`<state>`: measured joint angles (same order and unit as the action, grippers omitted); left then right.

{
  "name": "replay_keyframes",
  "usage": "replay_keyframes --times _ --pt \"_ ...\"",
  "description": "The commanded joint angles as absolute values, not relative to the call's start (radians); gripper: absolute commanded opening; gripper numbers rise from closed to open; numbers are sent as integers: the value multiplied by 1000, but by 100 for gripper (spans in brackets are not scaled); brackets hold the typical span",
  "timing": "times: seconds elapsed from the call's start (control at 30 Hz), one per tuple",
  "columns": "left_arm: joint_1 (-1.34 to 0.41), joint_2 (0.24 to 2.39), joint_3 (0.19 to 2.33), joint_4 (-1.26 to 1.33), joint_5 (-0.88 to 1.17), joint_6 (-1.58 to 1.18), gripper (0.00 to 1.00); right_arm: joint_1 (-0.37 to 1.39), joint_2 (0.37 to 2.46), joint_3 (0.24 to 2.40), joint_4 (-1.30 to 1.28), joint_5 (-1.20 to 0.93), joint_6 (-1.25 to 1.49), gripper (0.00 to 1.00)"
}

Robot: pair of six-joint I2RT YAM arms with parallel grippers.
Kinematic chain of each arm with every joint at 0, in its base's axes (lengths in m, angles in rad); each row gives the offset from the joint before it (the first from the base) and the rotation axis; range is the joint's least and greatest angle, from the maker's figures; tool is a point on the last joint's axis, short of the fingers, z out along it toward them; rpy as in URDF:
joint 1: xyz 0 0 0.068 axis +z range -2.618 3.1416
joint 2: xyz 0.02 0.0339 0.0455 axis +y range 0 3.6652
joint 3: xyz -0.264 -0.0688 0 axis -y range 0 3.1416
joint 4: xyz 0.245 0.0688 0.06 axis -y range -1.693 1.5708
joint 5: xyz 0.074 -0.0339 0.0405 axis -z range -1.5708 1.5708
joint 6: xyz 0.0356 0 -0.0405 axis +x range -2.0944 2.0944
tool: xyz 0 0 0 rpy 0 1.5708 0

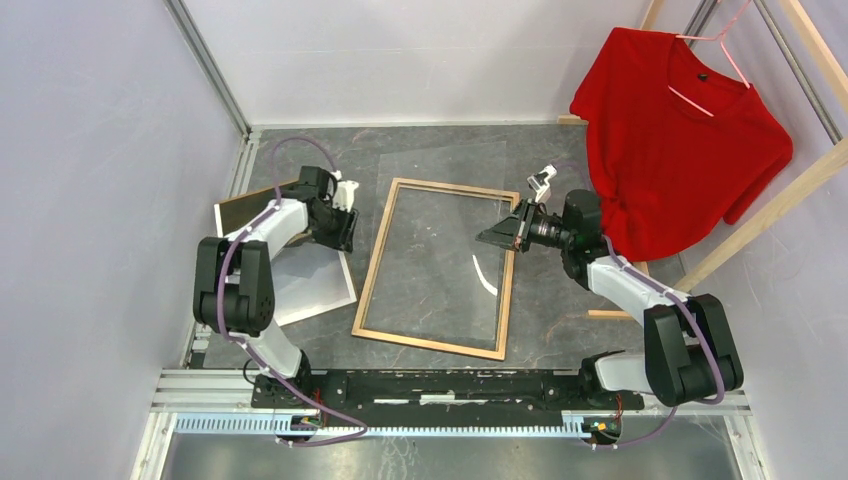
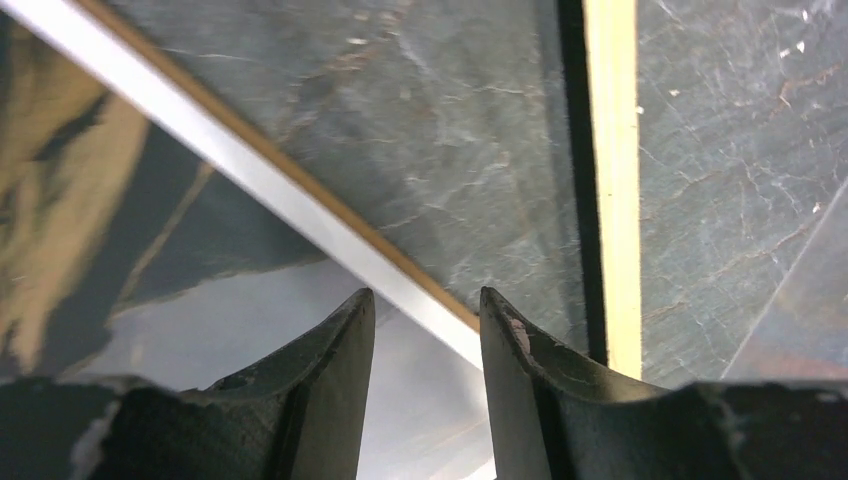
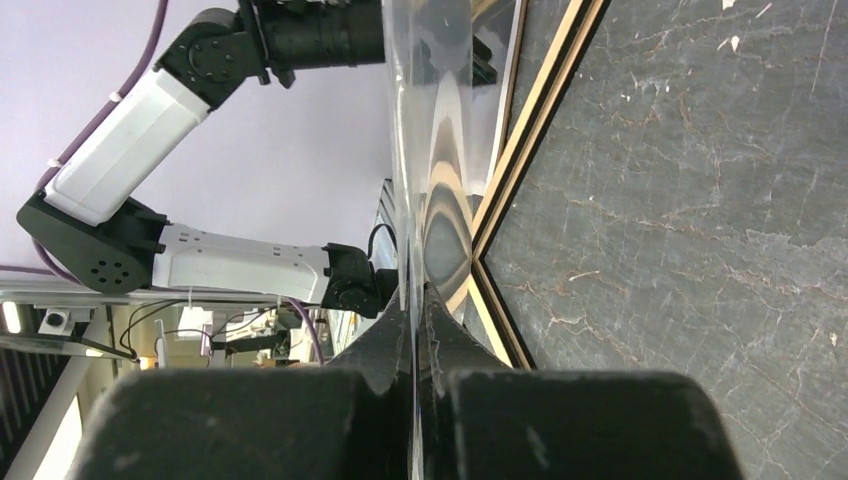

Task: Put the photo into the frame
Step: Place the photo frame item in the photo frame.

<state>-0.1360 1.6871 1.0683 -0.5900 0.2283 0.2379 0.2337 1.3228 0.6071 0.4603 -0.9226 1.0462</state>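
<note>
Frame (image 1: 432,344) flat at table centre, wood back up. Photo (image 1: 310,285) flat at its 9 o'clock, outside frame. Left gripper (image 2: 425,300) over photo's white edge, fingers apart. Right gripper (image 3: 413,300) at 2 o'clock, pinching clear sheet (image 3: 440,120). Red shirt (image 1: 680,150) hangs farthest, 1 o'clock.

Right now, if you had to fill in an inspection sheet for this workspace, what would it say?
Surface: dark, marbled grey table.
Job's things: frame lies flat, wooden back up; photo lies to its left.
Clutter: nothing seen.
Grippers: left gripper open, poised over the photo's white edge; right gripper shut on the clear sheet, holding one edge raised over the frame.
Cables: a purple cable runs along each arm.
Surroundings: pale walls; red T-shirt on a hanger from a wooden rack, back right.
</note>
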Motion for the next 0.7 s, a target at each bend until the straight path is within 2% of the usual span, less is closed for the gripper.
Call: replay_keyframes --times 0.0,0.43,0.67 --pt "-89 1623 1123 -609 235 290 50 235 1313 621 485 -941 1044 0" --pt "-81 1585 1061 -592 215 307 49 232 1373 522 599 -866 1145 0" --pt "-83 1586 1031 -582 225 311 49 229 1384 522 544 -835 1099 0"
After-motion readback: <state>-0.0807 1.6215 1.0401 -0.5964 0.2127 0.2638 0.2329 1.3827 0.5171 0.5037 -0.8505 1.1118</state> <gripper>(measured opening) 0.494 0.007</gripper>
